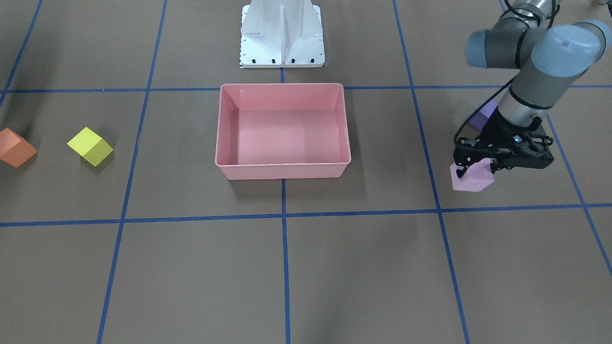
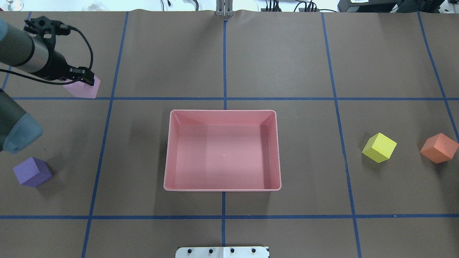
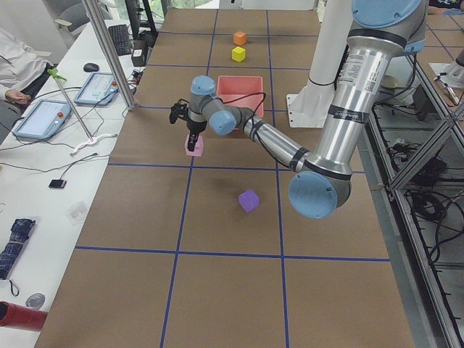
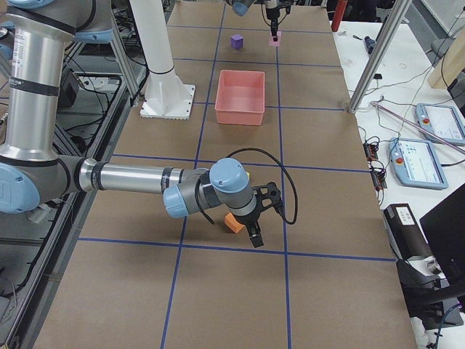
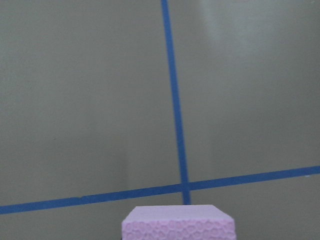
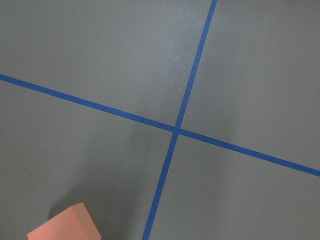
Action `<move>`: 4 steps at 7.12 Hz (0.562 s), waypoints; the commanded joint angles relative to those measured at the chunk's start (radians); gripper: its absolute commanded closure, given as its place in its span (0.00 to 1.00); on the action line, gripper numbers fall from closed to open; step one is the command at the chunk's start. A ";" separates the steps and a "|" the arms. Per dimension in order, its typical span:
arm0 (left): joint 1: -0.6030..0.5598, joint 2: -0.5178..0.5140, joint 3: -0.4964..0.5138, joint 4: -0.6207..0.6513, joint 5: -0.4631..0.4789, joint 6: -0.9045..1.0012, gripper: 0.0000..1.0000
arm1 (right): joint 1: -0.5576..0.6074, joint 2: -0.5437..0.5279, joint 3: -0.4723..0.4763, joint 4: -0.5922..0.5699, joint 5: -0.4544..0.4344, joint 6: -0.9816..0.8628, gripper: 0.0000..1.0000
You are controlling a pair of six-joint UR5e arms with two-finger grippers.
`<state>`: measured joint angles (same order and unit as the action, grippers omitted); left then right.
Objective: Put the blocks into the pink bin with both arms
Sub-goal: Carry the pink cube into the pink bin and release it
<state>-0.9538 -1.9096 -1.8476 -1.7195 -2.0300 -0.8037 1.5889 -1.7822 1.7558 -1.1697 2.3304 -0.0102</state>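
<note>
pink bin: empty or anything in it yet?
Empty. The pink bin has a bare floor; orange block, yellow block, purple block and light pink block sit outside.

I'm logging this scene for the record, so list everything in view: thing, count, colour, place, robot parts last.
table: one, brown with a blue tape grid, under everything.
pink bin: one, salmon pink, table centre, nothing inside.
light pink cube: one, robot's left side, under the left gripper.
purple cube: one, robot's left side, nearer the base.
yellow cube: one, robot's right side.
orange cube: one, right side, farther from the bin than the yellow cube.
white base: one, behind the bin.
left arm: one, grey with blue caps.
left gripper: one, black, fingers at the light pink cube's sides, grip unclear.
right arm: one, grey with blue caps.
right gripper: one, black, beside the orange cube, state unclear.
</note>
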 commanded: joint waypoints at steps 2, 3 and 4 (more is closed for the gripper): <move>0.218 -0.240 -0.070 0.207 0.058 -0.278 1.00 | -0.001 0.003 0.010 0.004 0.041 0.085 0.00; 0.321 -0.305 -0.047 0.218 0.153 -0.354 1.00 | -0.003 0.004 0.017 0.019 0.043 0.135 0.00; 0.381 -0.372 -0.003 0.257 0.210 -0.392 1.00 | -0.006 0.006 0.018 0.050 0.047 0.183 0.00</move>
<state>-0.6711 -2.1960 -1.8918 -1.5005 -1.9025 -1.1210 1.5858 -1.7783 1.7700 -1.1494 2.3718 0.1131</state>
